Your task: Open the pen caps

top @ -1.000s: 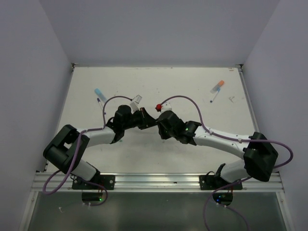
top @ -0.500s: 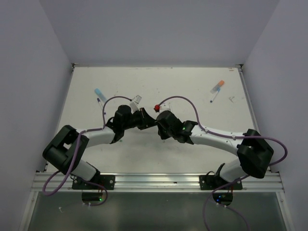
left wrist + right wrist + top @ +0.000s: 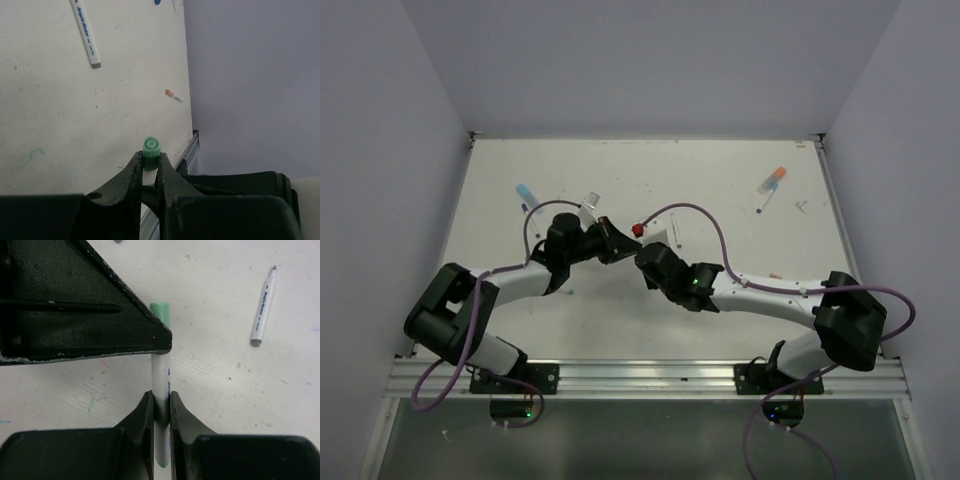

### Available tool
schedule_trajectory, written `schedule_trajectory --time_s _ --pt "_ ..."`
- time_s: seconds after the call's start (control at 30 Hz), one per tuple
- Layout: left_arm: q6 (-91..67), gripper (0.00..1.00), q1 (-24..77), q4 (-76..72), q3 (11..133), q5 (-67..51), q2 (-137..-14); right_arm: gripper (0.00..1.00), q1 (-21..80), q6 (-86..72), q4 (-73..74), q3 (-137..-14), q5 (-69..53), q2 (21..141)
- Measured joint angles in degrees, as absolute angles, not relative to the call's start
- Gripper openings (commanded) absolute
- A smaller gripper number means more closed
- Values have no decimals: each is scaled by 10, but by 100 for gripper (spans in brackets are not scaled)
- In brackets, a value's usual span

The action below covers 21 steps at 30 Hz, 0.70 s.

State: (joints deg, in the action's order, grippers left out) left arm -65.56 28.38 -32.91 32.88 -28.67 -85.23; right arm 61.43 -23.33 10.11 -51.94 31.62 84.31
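Observation:
A white pen with a green cap (image 3: 151, 146) is held between both grippers above the table. My left gripper (image 3: 149, 157) is shut on the capped end, and the cap's tip sticks out past the fingertips. My right gripper (image 3: 161, 396) is shut on the white barrel (image 3: 161, 375). The green cap (image 3: 161, 309) shows beyond the left gripper's finger. In the top view the two grippers, left (image 3: 611, 240) and right (image 3: 643, 257), meet at mid table. A light blue cap (image 3: 527, 191) lies far left and an orange cap (image 3: 778, 175) far right, both on the table.
An uncapped white pen body (image 3: 675, 232) lies just right of the grippers; it also shows in the left wrist view (image 3: 86, 32) and the right wrist view (image 3: 262, 307). A small orange piece (image 3: 173, 95) lies near the table's edge. Walls enclose the table on three sides.
Both grippers have moved only a little, and the right one has now closed on the pen. The right gripper has turned a little, and the white pen body on the table now shows.

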Motion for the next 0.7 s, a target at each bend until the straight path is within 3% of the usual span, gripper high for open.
schedule_trajectory --time_s 0.13,0.3,0.43,0.7 --pt "-648 0 270 -386 300 -286 -839 0 571 -220 44 -500 213 829" --pt "-638 0 257 -479 244 -292 -811 0 484 -234 -61 -441 -31 798" --pt "-618 0 247 -509 244 -314 -803 0 437 -266 -116 -428 -160 798" --pt "-583 0 241 -511 246 -342 -778 0 406 -310 -164 -418 -262 803"
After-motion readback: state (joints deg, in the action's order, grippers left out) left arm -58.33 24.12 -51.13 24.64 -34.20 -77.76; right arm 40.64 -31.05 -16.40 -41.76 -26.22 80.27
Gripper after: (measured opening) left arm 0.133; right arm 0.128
